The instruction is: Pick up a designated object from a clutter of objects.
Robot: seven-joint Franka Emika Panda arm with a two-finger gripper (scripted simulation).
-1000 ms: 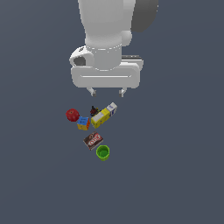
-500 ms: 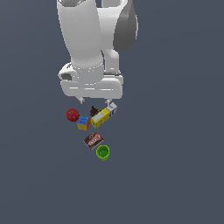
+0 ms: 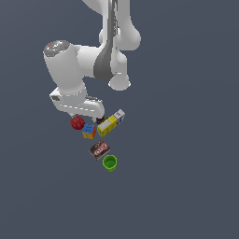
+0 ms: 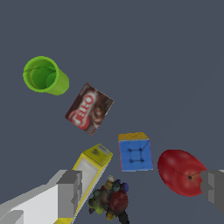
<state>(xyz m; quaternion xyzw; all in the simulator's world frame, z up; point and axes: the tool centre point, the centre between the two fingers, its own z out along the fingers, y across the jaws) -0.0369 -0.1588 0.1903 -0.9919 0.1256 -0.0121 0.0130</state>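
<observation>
The gripper is hanging low over the clutter in the exterior view, with its jaws standing wide apart and gripping nothing; in the wrist view one finger is overlapping the yellow-white carton and the other finger is showing right at the edge of the red ball, though whether it is touching cannot be told. In the exterior view the red ball is lying just under the gripper body, at about 10 o'clock from the multicoloured cube and just beside it. The yellow-white carton is lying at about 2 o'clock from the cube, and the tiny dark figure is sitting between carton and cube in the wrist view. The brown-red box is resting at about 5 o'clock from the cube, with the green cup standing upright just beyond it, at 5 o'clock again.
</observation>
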